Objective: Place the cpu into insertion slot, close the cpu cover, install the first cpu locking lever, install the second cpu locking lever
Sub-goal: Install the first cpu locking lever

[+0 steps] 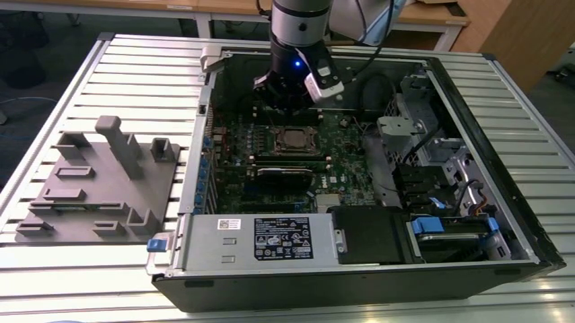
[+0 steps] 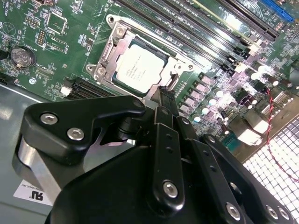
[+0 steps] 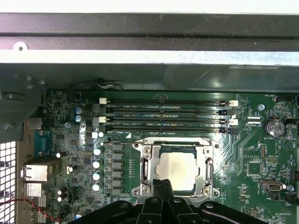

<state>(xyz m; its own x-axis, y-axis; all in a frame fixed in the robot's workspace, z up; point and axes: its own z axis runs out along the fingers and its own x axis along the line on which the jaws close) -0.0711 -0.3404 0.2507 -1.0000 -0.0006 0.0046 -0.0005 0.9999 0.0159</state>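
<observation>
Cpu sits in insertion slot, mid circuit board; cpu cover flat over it. Gripper fingers pressed together, tips at slot edge.

Dull metal cpu, shiny metal cpu cover, matt black tool

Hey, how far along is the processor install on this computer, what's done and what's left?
Done: in the first wrist view the chip sits in its socket, and the metal cover looks folded down around it. In hand: the gripper, tips together, is down at the socket's edge. Left: the locking levers, one end showing beside the tips in the second wrist view; I cannot tell whether either is latched.
</observation>
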